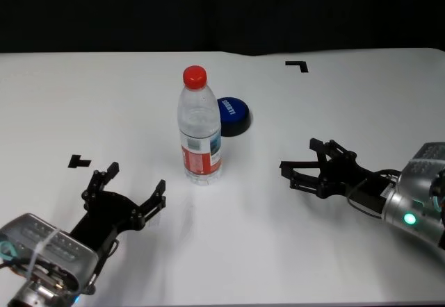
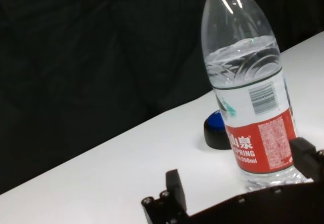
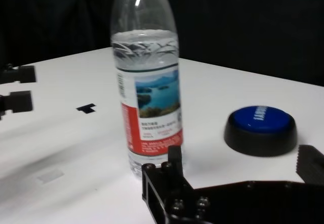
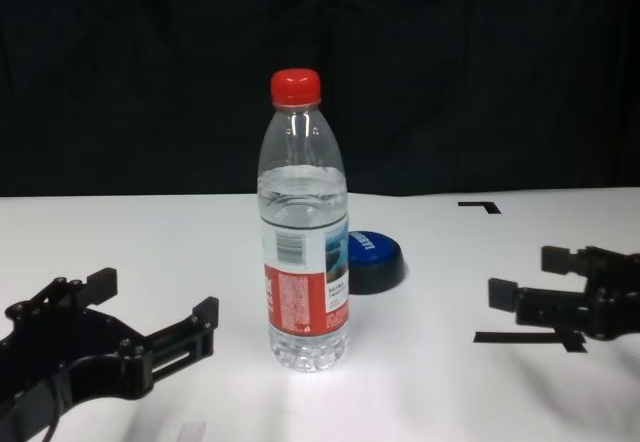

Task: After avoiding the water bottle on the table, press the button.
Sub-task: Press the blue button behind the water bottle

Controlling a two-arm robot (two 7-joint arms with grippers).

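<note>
The water bottle (image 1: pixel 200 133) stands upright mid-table, clear with a red cap and a red label. Just behind it to the right sits the button (image 1: pixel 233 114), a low blue dome on a black base. In the chest view the bottle (image 4: pixel 305 262) partly covers the button (image 4: pixel 378 254). My left gripper (image 1: pixel 136 178) rests open near the table's front left, short of the bottle. My right gripper (image 1: pixel 299 155) hovers open to the right of the bottle and nearer than the button, touching nothing. The right wrist view shows the bottle (image 3: pixel 149 97) and the button (image 3: pixel 260 127) ahead of its fingers (image 3: pixel 174 158).
The white table (image 1: pixel 83 98) carries black tape marks at the far right (image 1: pixel 297 64) and at the left (image 1: pixel 78 160). Another tape mark (image 4: pixel 530 339) lies under my right gripper. A dark backdrop runs behind the table's far edge.
</note>
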